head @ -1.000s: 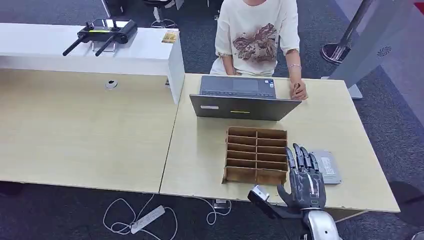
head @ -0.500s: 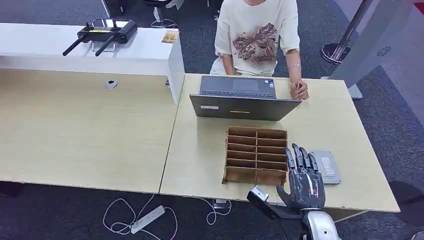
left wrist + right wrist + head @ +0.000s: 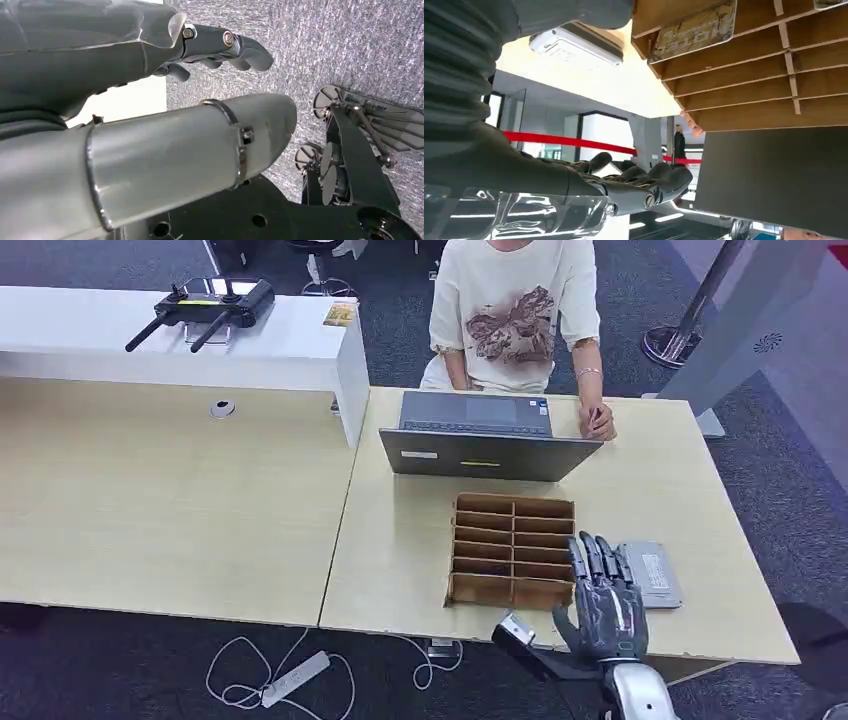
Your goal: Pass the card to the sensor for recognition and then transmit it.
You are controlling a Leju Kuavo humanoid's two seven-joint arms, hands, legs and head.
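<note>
Left hand [image 3: 150, 70] up close, hanging w/ grey carpet floor [image 3: 350, 45] beneath it. Thick grey thumb [image 3: 190, 150] runs across the frame; darker fingers [image 3: 220, 47] stretch out above it, slightly curled, apart, nothing held. White panel [image 3: 130, 102] visible btwn thumb & fingers.

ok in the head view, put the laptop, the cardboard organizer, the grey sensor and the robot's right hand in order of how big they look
1. laptop, the largest.
2. cardboard organizer.
3. right hand.
4. grey sensor, the smallest.
</note>
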